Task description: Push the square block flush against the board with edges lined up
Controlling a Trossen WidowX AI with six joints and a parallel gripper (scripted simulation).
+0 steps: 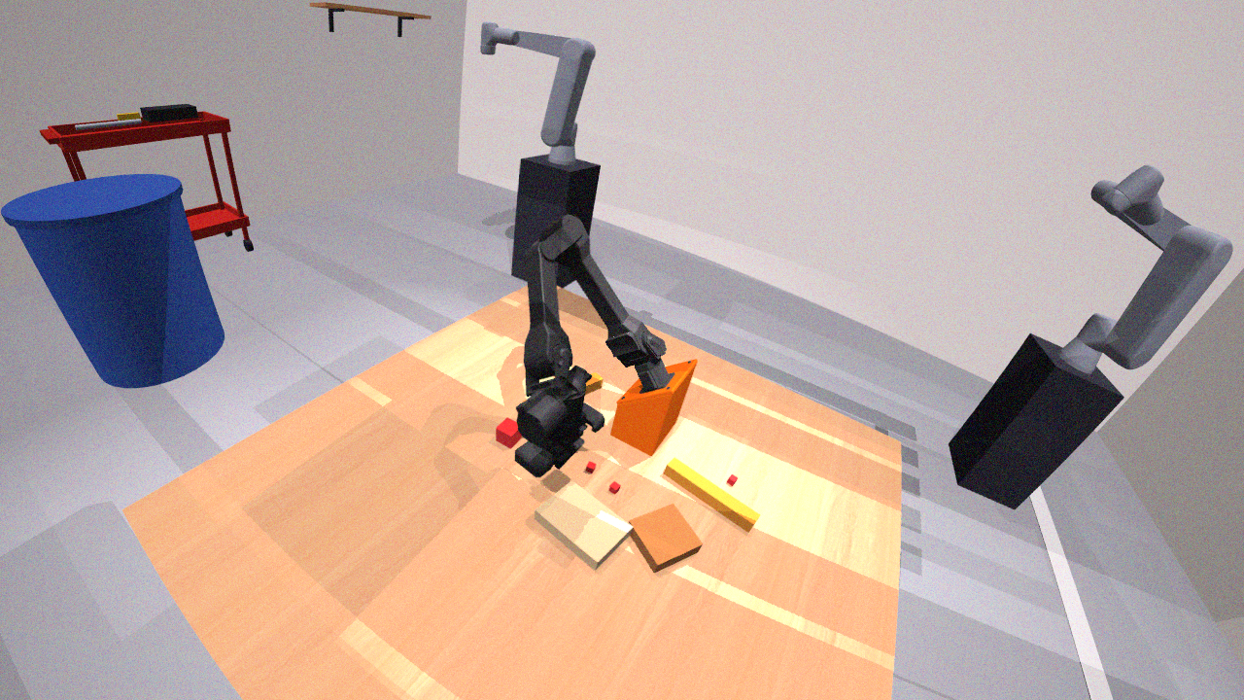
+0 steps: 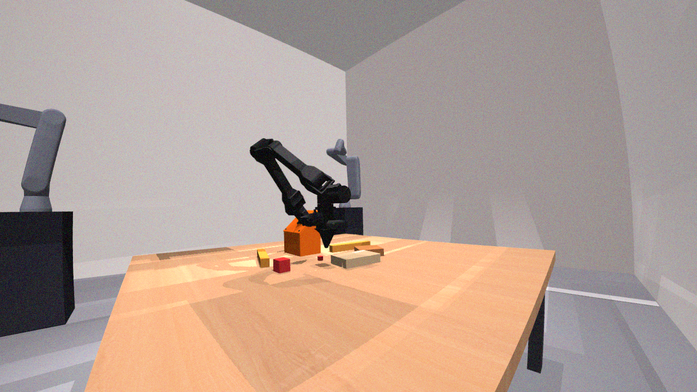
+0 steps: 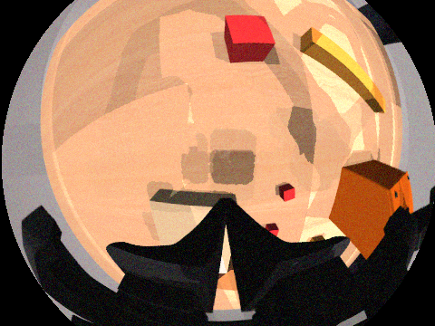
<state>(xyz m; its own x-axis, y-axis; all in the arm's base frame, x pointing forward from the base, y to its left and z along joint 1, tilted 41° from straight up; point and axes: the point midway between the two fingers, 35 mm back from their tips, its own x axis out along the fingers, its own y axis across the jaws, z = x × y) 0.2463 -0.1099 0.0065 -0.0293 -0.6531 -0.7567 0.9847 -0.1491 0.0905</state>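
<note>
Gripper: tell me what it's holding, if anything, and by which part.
Nothing is held. The gripper is shut, its fingertips together above the table.

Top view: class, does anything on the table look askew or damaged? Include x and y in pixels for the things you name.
The square orange block (image 1: 665, 533) (image 2: 372, 250) (image 3: 227, 282) sits askew to the cream board (image 1: 580, 522) (image 2: 358, 259) (image 3: 177, 222): a wedge-shaped gap opens between their facing sides. Whether their near corners touch, I cannot tell. No damage shows.

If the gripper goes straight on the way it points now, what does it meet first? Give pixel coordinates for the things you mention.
Most likely the table (image 1: 391, 540) (image 2: 438, 317) (image 3: 113, 91), beside the board (image 1: 578, 519) (image 2: 360, 259) (image 3: 178, 219). The gripper (image 1: 565, 445) (image 2: 326, 245) (image 3: 225, 203) points down, but depth is unclear, so it might catch the board's near edge.
</note>
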